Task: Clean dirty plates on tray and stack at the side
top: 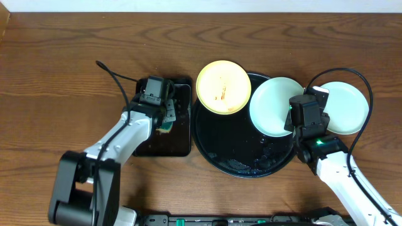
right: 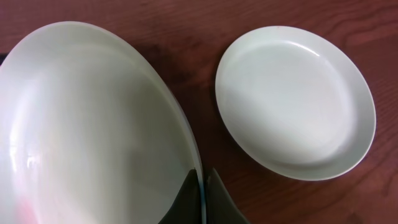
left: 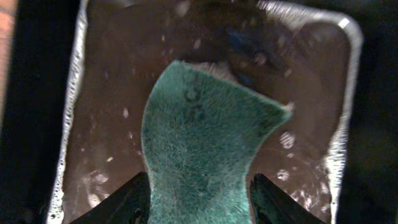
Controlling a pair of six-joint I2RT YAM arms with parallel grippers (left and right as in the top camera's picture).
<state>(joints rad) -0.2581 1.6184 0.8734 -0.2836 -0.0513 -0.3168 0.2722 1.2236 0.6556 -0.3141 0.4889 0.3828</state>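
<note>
Right gripper [right: 200, 186] pinched nearly shut on the rim of a pale mint round plate [right: 87, 137], which hung left of it over the glossy black round tray [top: 220, 147]. A second mint plate [right: 295, 102] lay ahead-right. Likely best to lift clear, centre over it, and lower flat before release. Left gripper [left: 199, 190] was open over a green sponge [left: 199, 124].

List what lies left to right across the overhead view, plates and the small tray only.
small rectangular tray, where the left tool is open over a green sponge → yellow plate → gripped mint plate, edge in the right tool → lone mint plate, off the tray. The round tray overlaps two of them, so it is left out.
</note>
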